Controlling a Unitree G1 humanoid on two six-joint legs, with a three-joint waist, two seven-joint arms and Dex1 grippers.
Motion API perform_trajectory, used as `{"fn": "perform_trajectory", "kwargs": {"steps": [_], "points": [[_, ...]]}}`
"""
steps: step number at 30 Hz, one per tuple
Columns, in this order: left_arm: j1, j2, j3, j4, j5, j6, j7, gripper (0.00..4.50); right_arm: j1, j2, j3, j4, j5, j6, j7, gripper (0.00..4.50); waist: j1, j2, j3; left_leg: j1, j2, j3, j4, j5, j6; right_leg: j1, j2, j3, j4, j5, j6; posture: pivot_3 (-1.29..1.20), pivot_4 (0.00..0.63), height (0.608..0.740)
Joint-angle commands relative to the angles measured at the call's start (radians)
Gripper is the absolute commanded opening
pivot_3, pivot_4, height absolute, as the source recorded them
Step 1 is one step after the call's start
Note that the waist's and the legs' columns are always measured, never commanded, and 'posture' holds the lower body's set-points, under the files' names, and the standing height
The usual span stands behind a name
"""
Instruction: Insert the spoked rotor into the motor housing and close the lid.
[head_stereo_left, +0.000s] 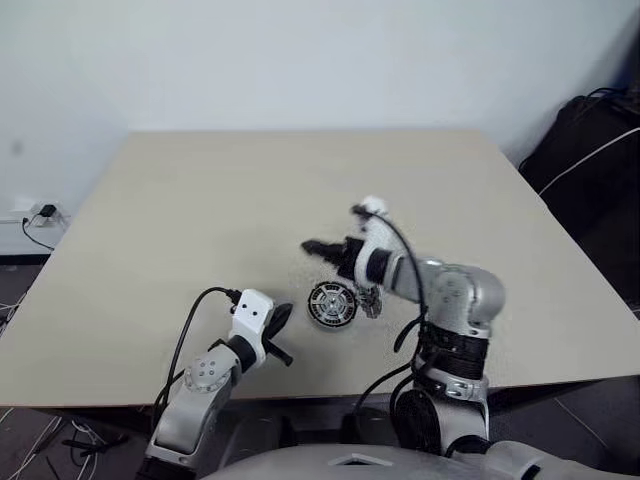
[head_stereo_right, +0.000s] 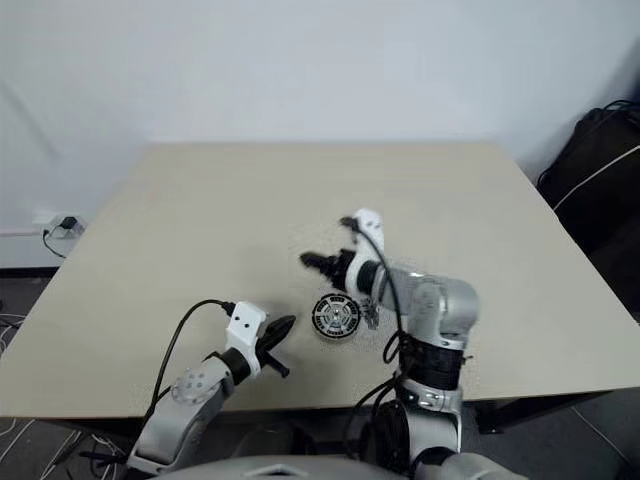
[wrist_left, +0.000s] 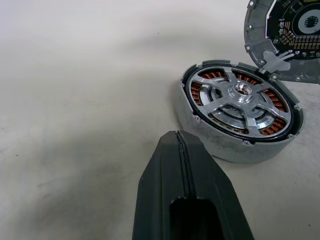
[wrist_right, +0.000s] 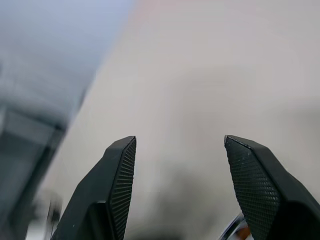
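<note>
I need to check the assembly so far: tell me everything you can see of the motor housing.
The motor housing is a round, flat unit with a grey side wall and dark rim, lying flat on the table. Copper-orange windings show between the spokes of a silver spoked part seated in it. The ribbed grey lid lies at its edge, not closed.

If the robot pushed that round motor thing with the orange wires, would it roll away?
Probably not: the motor housing lies flat on the table, so it would likely slide. It looks like metal and copper, so likely heavy for its size, and stiff.
</note>
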Motion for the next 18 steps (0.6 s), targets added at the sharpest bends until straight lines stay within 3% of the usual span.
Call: {"fn": "perform_trajectory", "kwargs": {"steps": [1, 3, 5, 8, 12, 18], "points": [[-0.013, -0.001, -0.002, -0.025, -0.009, -0.012, -0.008, 0.00, -0.068, 0.002, 0.008, -0.058, -0.008, -0.179, -0.057, 2.43, -0.003, 0.001, 0.000, 0.000, 0.000, 0.001, 0.000, 0.000, 0.000, -0.001, 0.000, 0.000, 0.000, 0.000, 0.000, 0.00, 0.000, 0.740], [-0.014, 0.000, -0.003, -0.024, -0.009, -0.012, -0.010, 0.00, -0.022, -0.122, 0.087, -0.065, -0.086, -0.269, -0.065, 1.75, -0.005, 0.001, 0.000, -0.001, 0.001, 0.003, -0.002, 0.001, -0.001, -0.004, 0.001, 0.002, 0.002, 0.000, 0.000, 0.00, 0.000, 0.740], [-0.020, 0.002, -0.004, -0.023, -0.008, -0.011, -0.014, 0.00, 0.062, -0.344, 0.253, -0.061, -0.226, -0.355, -0.041, 1.10, 0.002, -0.001, -0.001, -0.002, 0.001, 0.004, -0.003, 0.001, -0.001, -0.005, 0.002, 0.002, 0.002, 0.000, -0.001, 0.00, 0.000, 0.740], [-0.024, 0.006, -0.005, -0.024, -0.009, -0.008, -0.021, 0.00, 0.169, -0.561, 0.394, -0.081, -0.270, -0.369, 0.033, 0.09, 0.002, -0.001, -0.001, -0.003, 0.000, 0.004, -0.003, 0.001, -0.001, -0.005, 0.002, 0.002, 0.001, -0.001, -0.002, 0.00, 0.000, 0.740], [-0.026, 0.013, -0.005, -0.026, -0.009, -0.003, -0.028, 0.00, 0.256, -0.684, 0.467, -0.152, -0.221, -0.287, 0.130, 0.02, -0.010, 0.000, 0.000, -0.001, 0.005, 0.008, -0.003, 0.001, -0.001, -0.001, 0.004, 0.002, 0.001, -0.002, -0.001, 0.00, 0.000, 0.740], [-0.034, 0.018, -0.008, -0.022, -0.010, 0.002, -0.038, 0.00, 0.302, -0.765, 0.528, -0.233, -0.141, -0.264, 0.253, 0.02, 0.004, -0.003, 0.002, 0.003, 0.013, 0.007, 0.002, -0.002, 0.004, -0.001, 0.005, -0.004, 0.001, -0.004, -0.005, 0.00, 0.000, 0.740]]}}
